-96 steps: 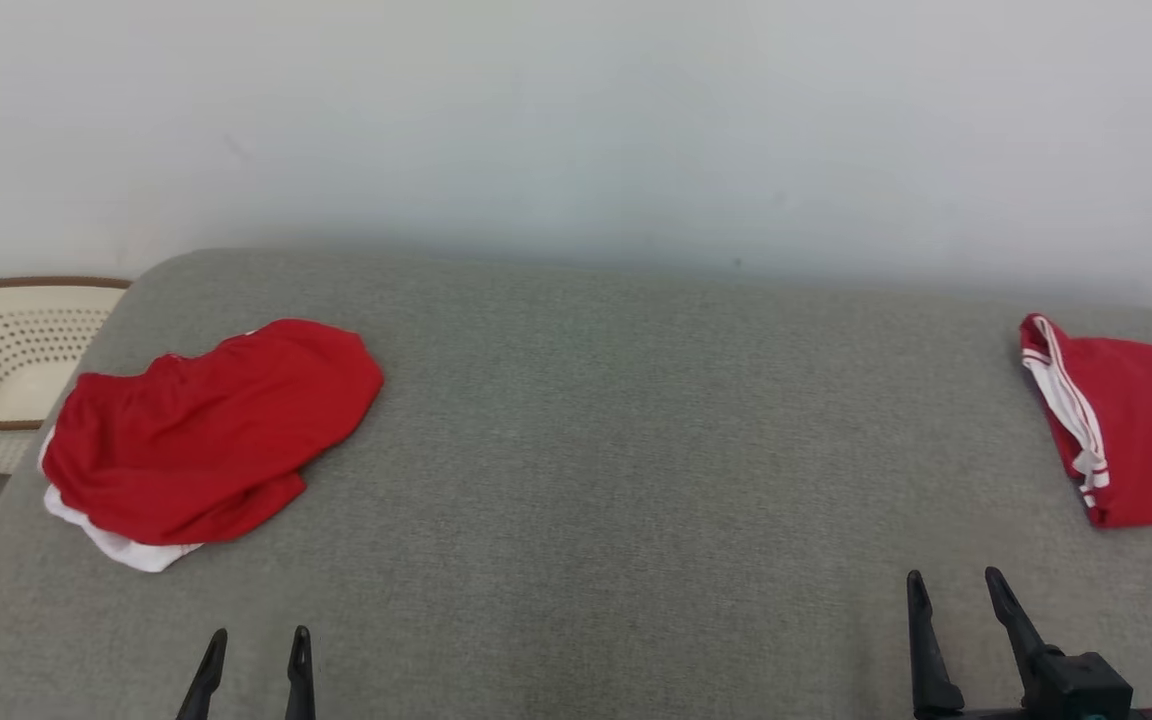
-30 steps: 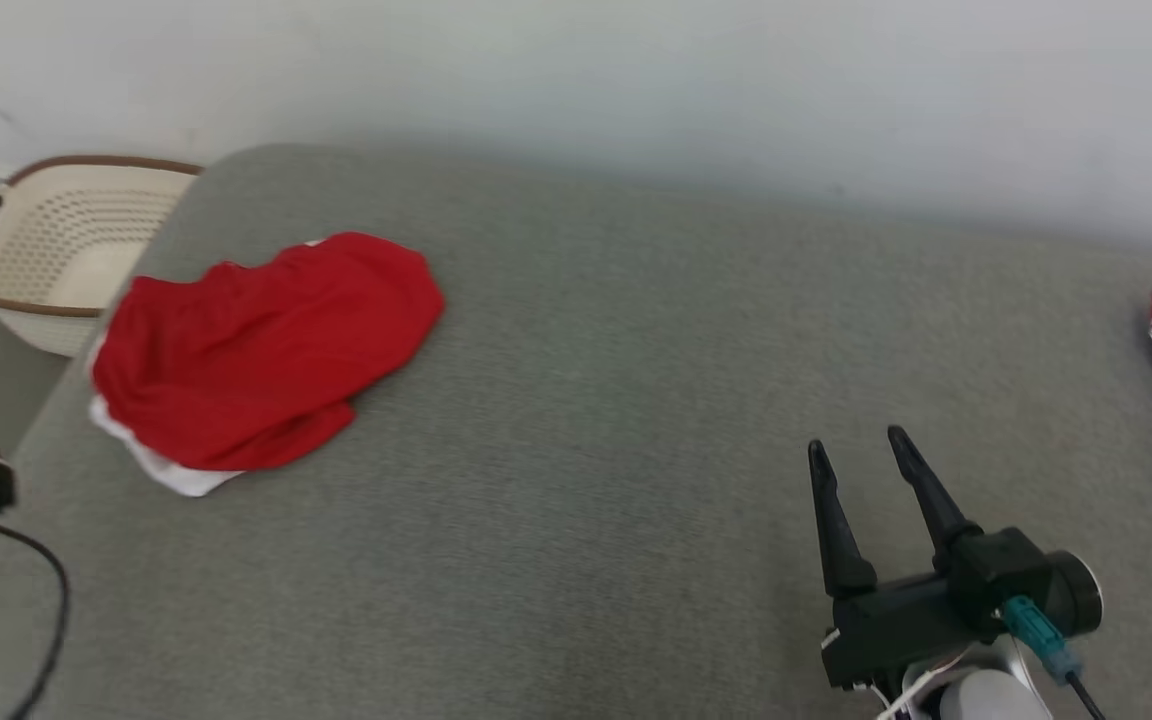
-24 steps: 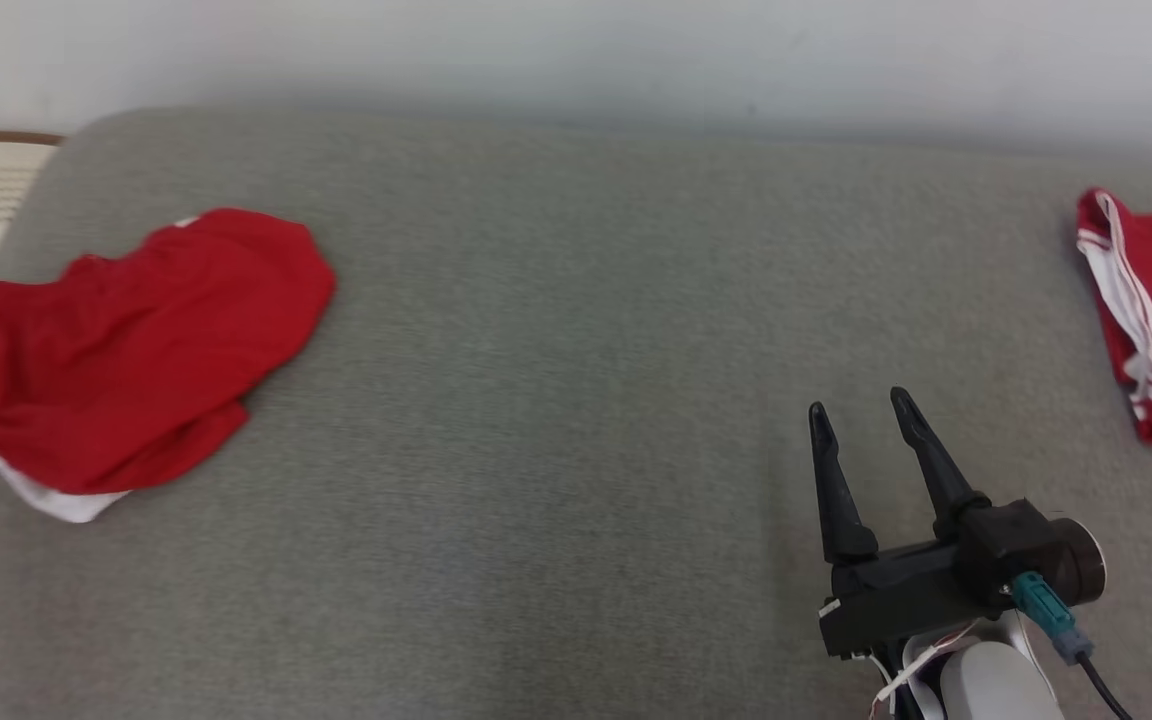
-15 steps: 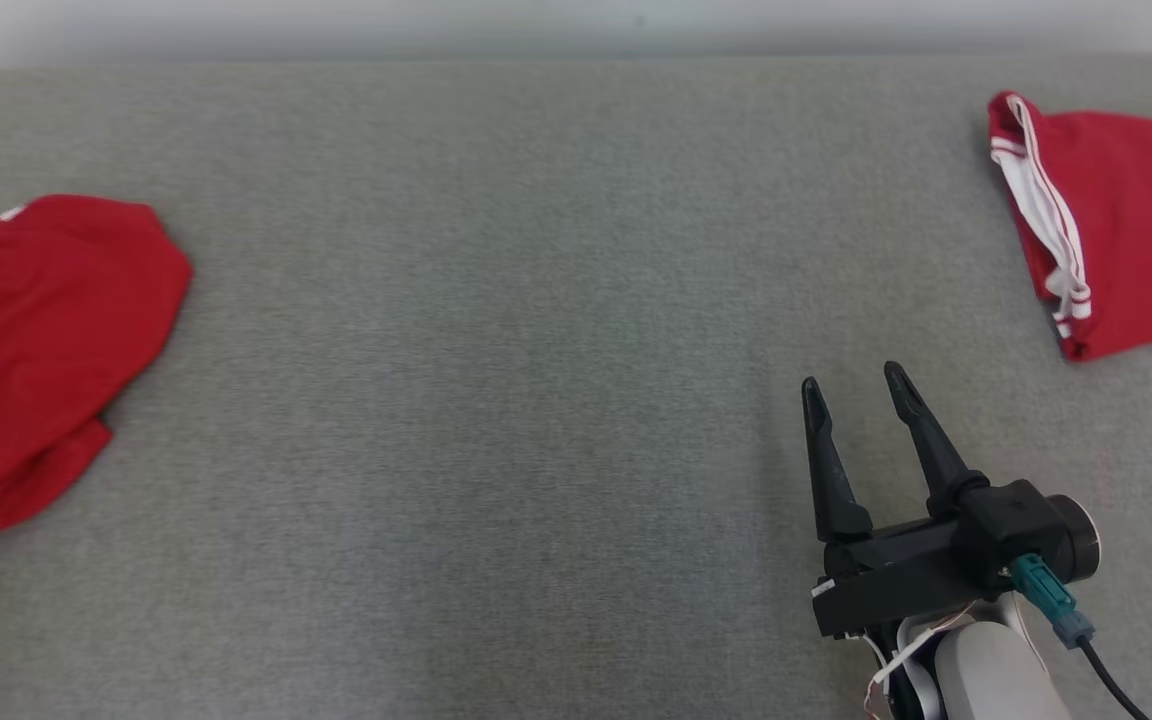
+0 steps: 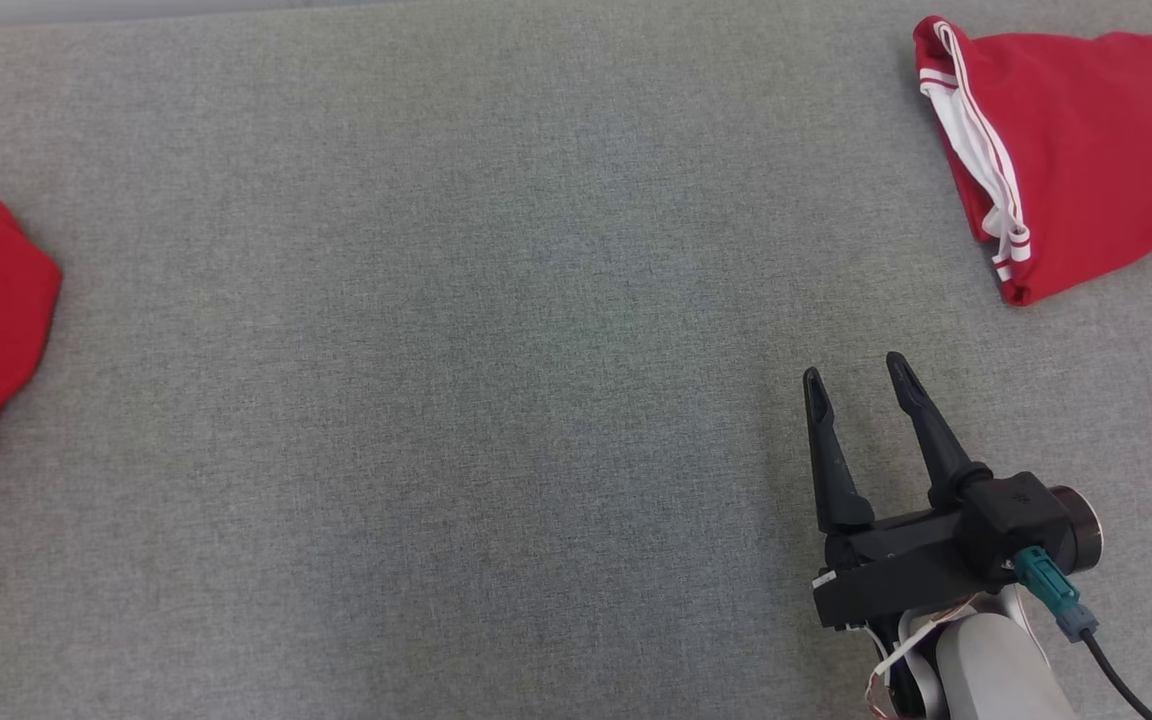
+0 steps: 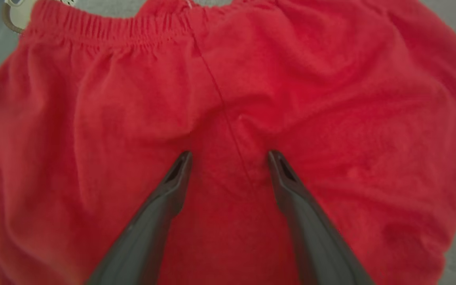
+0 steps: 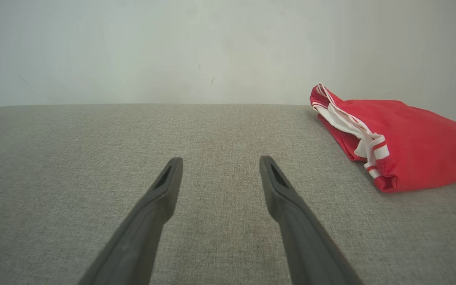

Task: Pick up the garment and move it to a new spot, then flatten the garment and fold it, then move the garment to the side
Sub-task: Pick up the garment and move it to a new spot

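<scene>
Hovering spread-fingered over the crumpled red garment [image 6: 331, 118] at the grey surface's [image 5: 436, 350] left edge, the left gripper [image 6: 230, 153] looked poised to seize it, while the right gripper [image 5: 856, 367], also open and empty, hung at near right.

PrimeBot's right gripper [image 5: 857, 367]: two long, tapering black fingers [image 5: 831, 470] rise from a blocky black housing [image 5: 896, 585]. On the housing's right side sits a teal connector [image 5: 1036, 578] with a grey plug, trailing a black cable [image 5: 1116, 680]. Just above it is a round dark cap [image 5: 1076, 525] rimmed in silver. Below the housing, thin red-and-white wires [image 5: 911, 640] run beside a pale grey forearm [image 5: 991, 670]. The left gripper [image 6: 230, 154] has matching dark grey fingers, each with a slotted recess at the tip.
</scene>
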Motion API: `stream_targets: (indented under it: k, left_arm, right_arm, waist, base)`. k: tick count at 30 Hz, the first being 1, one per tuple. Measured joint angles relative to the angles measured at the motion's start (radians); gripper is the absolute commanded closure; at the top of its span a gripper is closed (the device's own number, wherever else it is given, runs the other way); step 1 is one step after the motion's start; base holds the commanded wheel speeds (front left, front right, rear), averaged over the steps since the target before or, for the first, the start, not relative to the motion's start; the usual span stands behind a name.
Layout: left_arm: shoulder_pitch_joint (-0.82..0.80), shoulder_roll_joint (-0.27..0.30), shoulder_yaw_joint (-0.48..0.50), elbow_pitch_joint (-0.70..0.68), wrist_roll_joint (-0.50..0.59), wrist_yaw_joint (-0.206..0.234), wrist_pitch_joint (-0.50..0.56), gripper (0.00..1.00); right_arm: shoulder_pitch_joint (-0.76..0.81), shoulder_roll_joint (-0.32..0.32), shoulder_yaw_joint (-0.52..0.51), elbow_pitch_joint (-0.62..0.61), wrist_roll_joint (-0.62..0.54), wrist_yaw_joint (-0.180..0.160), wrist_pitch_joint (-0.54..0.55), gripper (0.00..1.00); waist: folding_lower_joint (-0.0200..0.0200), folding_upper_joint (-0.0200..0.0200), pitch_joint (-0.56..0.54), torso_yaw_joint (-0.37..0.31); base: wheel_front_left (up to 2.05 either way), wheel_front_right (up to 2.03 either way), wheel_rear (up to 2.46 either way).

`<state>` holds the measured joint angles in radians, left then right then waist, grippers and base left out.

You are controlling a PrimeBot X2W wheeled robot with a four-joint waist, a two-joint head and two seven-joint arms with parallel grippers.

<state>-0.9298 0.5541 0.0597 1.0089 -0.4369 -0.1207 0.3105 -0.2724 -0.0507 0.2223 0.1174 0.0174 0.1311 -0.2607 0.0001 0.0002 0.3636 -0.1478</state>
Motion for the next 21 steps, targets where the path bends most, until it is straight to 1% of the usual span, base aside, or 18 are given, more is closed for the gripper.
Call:
stream_targets:
  k: [4,7,8,9,15,18,21]
  left_arm:
    - [-0.036,0.007,-0.011,0.063,-0.007,0.000,0.118,0.00]
    - [-0.046,0.011,-0.033,0.071,0.001,-0.001,0.136,0.00]
    - [-0.050,0.011,-0.035,0.075,0.000,-0.001,0.137,0.58]
    - [-0.051,0.011,-0.040,0.076,0.000,-0.001,0.135,1.00]
    - [-0.048,0.012,-0.074,0.069,0.002,-0.007,0.101,1.00]
    - [-0.048,0.015,-0.094,0.041,-0.001,-0.008,0.056,1.00]
    - [-0.049,0.016,-0.132,-0.030,-0.013,-0.009,-0.021,1.00]
  right_arm:
    - [-0.001,0.000,0.003,0.005,0.000,0.000,-0.001,0.00]
    - [-0.004,0.000,0.004,0.011,0.000,0.000,-0.001,0.00]
    - [-0.005,0.000,0.005,0.013,0.000,0.000,-0.001,0.00]
    - [-0.005,0.001,0.007,0.015,0.000,0.000,-0.001,0.00]
    - [-0.005,0.000,0.008,0.028,0.001,0.000,-0.001,0.00]
    - [-0.005,0.000,0.008,0.033,0.005,0.000,-0.001,0.00]
    - [-0.005,0.001,0.010,0.037,0.009,0.000,-0.001,0.00]
  waist:
    - [-0.0002,-0.0001,-0.002,0.000]
    - [-0.0002,-0.0001,-0.002,-0.001]
    - [-0.0002,-0.0002,-0.003,-0.001]
    - [-0.0002,-0.0001,-0.004,-0.002]
    - [-0.0002,-0.0001,-0.018,0.000]
    - [-0.0002,-0.0001,-0.032,0.004]
    - [-0.0001,-0.0001,-0.048,0.008]
  base:
    - [0.00,0.00,0.00]
    - [0.00,0.00,0.00]
    - [0.00,0.00,0.00]
    - [0.00,0.00,0.00]
    - [0.00,0.00,0.00]
    - [0.00,0.00,0.00]
    - [0.00,0.00,0.00]
